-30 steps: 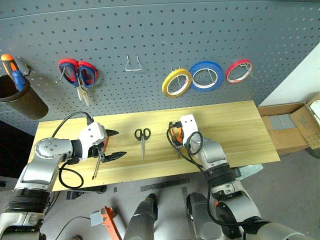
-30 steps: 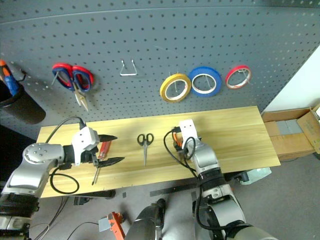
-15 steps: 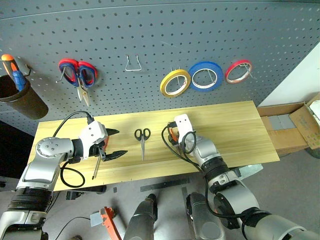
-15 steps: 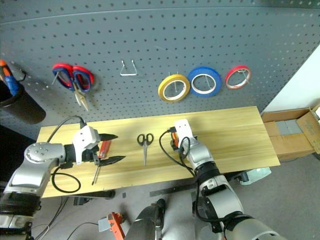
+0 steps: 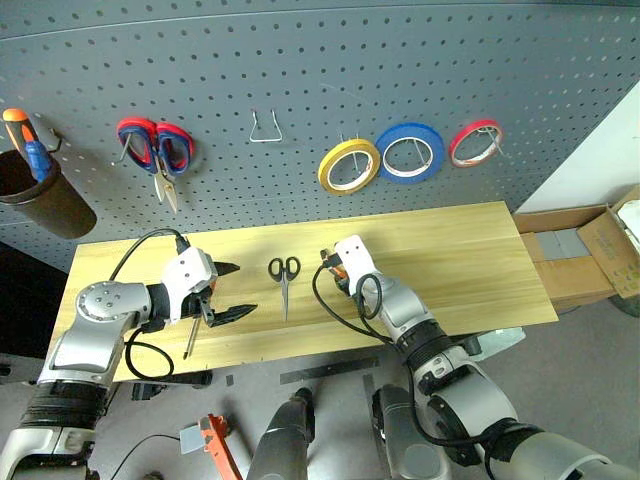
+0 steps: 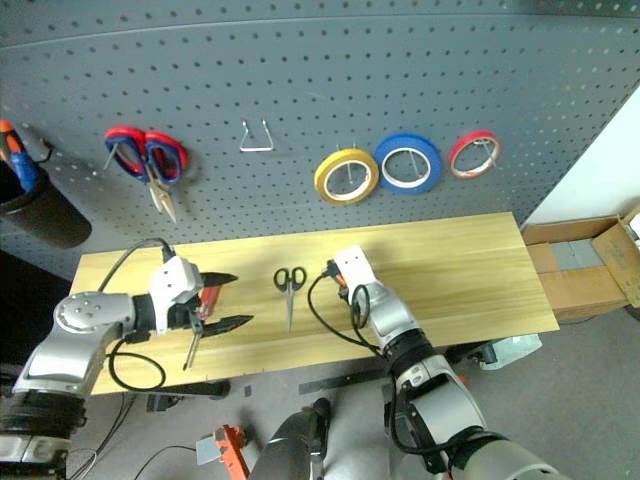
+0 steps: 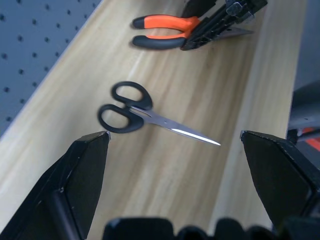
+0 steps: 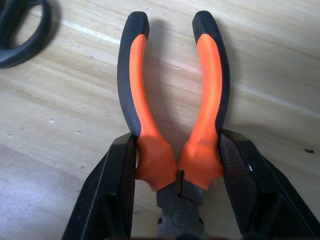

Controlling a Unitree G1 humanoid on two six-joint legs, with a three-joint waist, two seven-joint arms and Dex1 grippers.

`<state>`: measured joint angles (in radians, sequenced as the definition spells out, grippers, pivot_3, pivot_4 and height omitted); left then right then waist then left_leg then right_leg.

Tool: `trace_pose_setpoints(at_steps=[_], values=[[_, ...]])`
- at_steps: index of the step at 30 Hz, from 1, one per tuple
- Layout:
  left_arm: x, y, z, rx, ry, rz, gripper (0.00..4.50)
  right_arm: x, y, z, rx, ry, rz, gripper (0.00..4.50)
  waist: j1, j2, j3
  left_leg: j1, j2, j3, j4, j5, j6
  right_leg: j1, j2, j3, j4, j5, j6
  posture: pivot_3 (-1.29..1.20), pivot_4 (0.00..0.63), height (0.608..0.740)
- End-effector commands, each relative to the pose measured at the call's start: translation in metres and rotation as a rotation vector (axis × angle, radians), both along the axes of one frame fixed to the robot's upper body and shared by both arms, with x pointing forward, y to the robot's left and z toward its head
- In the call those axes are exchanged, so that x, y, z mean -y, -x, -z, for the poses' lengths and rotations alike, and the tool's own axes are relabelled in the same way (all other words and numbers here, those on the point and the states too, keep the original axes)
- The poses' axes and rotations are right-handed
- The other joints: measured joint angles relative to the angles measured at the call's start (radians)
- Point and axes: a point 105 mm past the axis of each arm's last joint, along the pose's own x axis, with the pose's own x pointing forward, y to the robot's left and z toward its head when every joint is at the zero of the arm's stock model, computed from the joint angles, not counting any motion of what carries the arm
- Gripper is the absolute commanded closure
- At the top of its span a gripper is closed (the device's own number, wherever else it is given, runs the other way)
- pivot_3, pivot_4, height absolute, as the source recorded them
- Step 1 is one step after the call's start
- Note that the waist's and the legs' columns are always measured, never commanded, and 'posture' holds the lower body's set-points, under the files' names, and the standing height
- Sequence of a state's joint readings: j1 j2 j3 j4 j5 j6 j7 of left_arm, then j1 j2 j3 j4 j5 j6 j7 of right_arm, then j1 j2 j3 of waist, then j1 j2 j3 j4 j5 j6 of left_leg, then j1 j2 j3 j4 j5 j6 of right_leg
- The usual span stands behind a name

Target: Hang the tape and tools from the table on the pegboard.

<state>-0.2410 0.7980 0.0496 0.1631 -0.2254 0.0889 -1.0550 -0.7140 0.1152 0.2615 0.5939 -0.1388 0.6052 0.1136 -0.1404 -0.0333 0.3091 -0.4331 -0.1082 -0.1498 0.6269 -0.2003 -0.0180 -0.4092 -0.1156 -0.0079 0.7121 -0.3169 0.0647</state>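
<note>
On the wooden table (image 5: 470, 250), the right gripper (image 8: 177, 165) clamps its 2 fingers against the orange-and-black pliers (image 8: 172, 105). At its 9 o'clock lie black-handle scissors (image 5: 284, 278); farther that way, the left gripper (image 5: 226, 291) hovers, spread wide, over the red-handle screwdriver (image 6: 201, 320). Yellow tape (image 5: 349, 166) hangs on the pegboard (image 5: 330, 70).

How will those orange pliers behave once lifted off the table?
The pliers look rigid. Their splayed handles may squeeze together, since the right tool grips them beside the pivot. The rubbery-looking orange sleeves probably resist slipping. The handles project well past that grip, so they may droop.
</note>
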Motion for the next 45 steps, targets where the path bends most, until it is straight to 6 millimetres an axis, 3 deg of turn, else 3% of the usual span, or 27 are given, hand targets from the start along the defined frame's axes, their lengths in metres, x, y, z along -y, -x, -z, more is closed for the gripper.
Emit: trace_pose_setpoints(at_steps=[1,11,19,28,32,39,45], values=[[-0.009,-0.003,-0.017,0.083,0.055,-0.090,0.00,-0.019,0.004,-0.039,0.192,-0.020,-0.122,2.45,0.000,0.000,0.000,0.000,0.000,0.000,0.000,0.000,0.000,-0.001,0.000,0.000,0.000,0.000,0.000,-0.15,0.316,0.740],[-0.017,0.012,-0.029,0.125,0.196,-0.170,0.00,-0.035,0.057,-0.099,0.325,-0.244,-0.305,2.45,0.003,0.000,0.000,0.000,0.001,0.001,0.000,-0.001,0.001,-0.002,0.000,0.000,0.000,0.000,0.000,-0.14,0.329,0.740],[-0.025,0.018,-0.049,0.181,0.344,-0.275,0.00,-0.048,0.088,-0.166,0.533,-0.331,-0.399,2.45,0.008,0.000,0.000,0.000,0.002,0.001,0.000,-0.002,0.003,-0.002,0.000,0.000,0.000,0.000,0.000,-0.13,0.337,0.740],[-0.022,0.022,-0.068,0.237,0.428,-0.300,0.00,-0.054,0.078,-0.234,0.763,-0.367,-0.432,2.45,0.023,0.000,0.000,0.000,0.002,0.001,0.000,-0.002,0.002,-0.002,0.000,-0.001,0.000,0.000,0.000,-0.11,0.335,0.740],[-0.008,0.027,-0.071,0.218,0.426,-0.233,0.00,-0.063,0.068,-0.265,0.885,-0.346,-0.476,2.45,0.028,0.000,0.001,0.000,0.002,0.002,0.000,-0.002,0.001,-0.002,0.000,-0.001,0.000,0.000,-0.001,-0.10,0.335,0.740],[-0.002,0.023,-0.088,0.264,0.458,-0.214,0.00,-0.076,0.050,-0.302,1.022,-0.323,-0.513,2.45,0.029,0.000,0.001,0.000,0.002,0.002,-0.001,-0.001,0.000,-0.002,0.000,-0.001,-0.001,0.000,-0.001,-0.09,0.333,0.740],[-0.001,0.019,-0.091,0.283,0.462,-0.228,0.00,-0.094,0.045,-0.334,1.080,-0.418,-0.548,2.45,0.027,0.000,0.001,0.000,0.003,0.004,-0.002,-0.001,-0.001,-0.003,0.000,-0.001,0.000,0.001,-0.001,-0.07,0.328,0.740]])
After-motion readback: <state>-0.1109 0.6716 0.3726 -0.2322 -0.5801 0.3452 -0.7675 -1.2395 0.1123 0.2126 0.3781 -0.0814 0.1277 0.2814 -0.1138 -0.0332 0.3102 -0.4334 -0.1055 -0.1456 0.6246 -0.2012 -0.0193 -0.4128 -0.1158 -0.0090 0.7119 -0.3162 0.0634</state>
